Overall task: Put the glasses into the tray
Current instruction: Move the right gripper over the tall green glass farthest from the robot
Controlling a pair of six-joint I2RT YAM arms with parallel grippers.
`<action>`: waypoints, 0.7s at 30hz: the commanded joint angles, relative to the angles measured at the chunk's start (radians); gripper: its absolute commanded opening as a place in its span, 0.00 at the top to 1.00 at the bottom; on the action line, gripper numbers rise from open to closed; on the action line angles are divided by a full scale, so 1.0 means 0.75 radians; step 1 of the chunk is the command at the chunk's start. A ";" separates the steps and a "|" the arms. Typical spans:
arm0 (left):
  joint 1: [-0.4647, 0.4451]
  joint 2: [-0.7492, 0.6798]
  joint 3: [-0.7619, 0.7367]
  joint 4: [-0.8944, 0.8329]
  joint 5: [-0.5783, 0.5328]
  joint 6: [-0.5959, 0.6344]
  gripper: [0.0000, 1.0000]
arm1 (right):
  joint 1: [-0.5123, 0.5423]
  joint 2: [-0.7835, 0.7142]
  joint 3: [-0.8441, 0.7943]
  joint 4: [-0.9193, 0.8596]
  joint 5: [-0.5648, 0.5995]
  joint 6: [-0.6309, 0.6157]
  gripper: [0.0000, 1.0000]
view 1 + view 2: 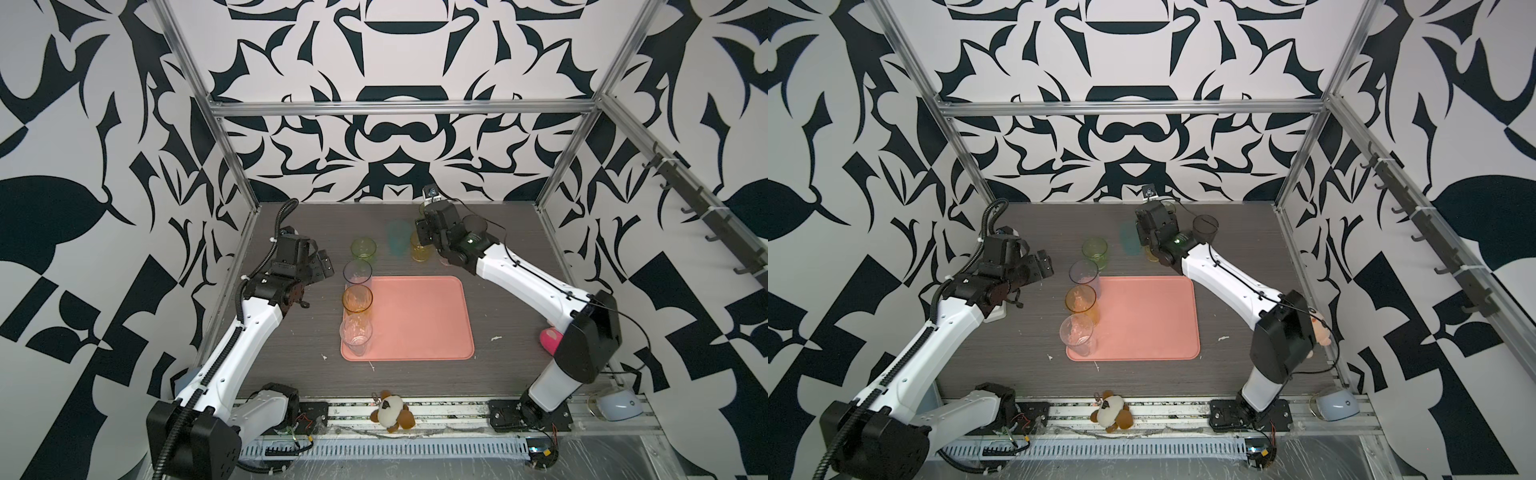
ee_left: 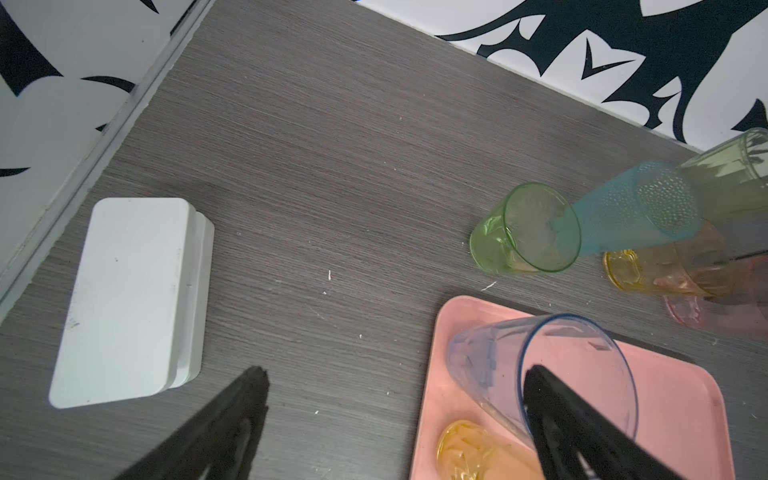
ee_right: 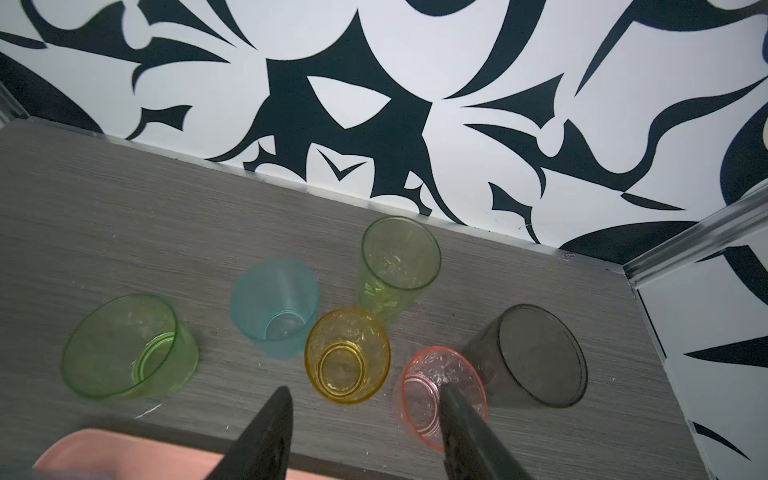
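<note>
Right gripper (image 3: 365, 390) is hovering, jaws parted and empty, the yellow glass (image 3: 347, 355) at its twelve o'clock. Blue glass (image 1: 357, 272), orange glass (image 1: 357, 298) and clear glass (image 1: 355, 334) are standing along the tray's (image 1: 419, 316) nine o'clock edge. Left gripper (image 2: 397, 370) is gaping wide.

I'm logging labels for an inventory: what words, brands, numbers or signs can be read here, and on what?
No text can be read anywhere.
Round mark on the pale blue object: too small to read.
Pale speck on the left arm's black joint: too small to read.
The glasses, tray and white box show no print.
</note>
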 commanded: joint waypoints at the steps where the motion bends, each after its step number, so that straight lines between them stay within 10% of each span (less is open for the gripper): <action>1: 0.004 -0.001 0.015 0.027 0.030 -0.027 0.01 | -0.048 0.068 0.174 -0.086 0.024 -0.010 0.41; 21: 0.003 0.093 0.085 0.058 0.086 -0.037 0.01 | -0.304 0.470 0.681 -0.324 -0.161 0.138 0.39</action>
